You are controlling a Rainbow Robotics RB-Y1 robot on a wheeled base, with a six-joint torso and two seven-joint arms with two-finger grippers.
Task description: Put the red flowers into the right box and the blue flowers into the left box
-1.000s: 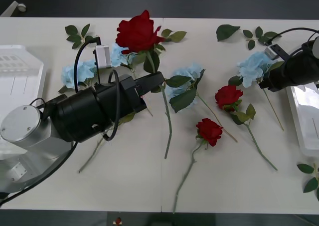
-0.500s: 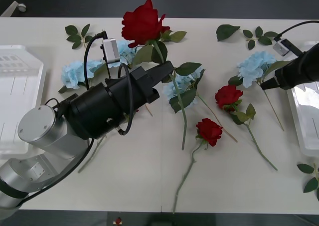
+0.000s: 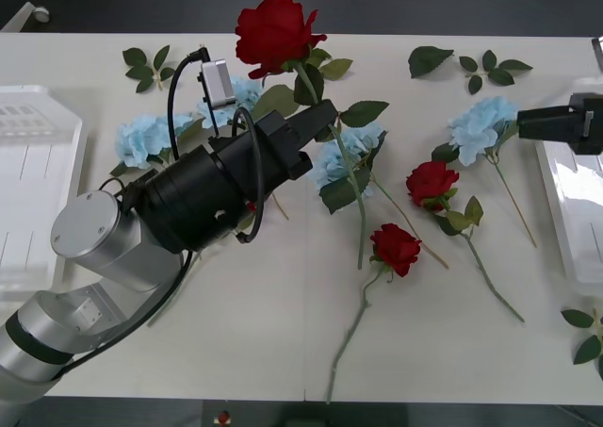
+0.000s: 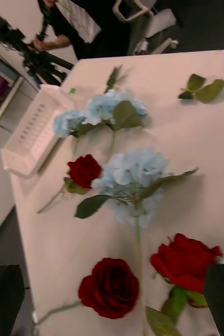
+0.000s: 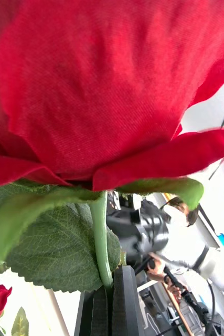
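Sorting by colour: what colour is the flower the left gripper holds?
Deep red, clearest in the front view: the rose, clamped by the left gripper.

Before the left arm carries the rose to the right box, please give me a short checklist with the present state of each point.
1. Left gripper shut on the rose stem: ok; the fingers pinch it below the bloom.
2. Rose lifted off the table: ok; the stem hangs free.
3. Right box has bare floor: ok in the part that is seen.
4. Way to the box open: not ok; the right gripper stands at the box's edge.
5. Right gripper empty: ok; the fingers are apart.
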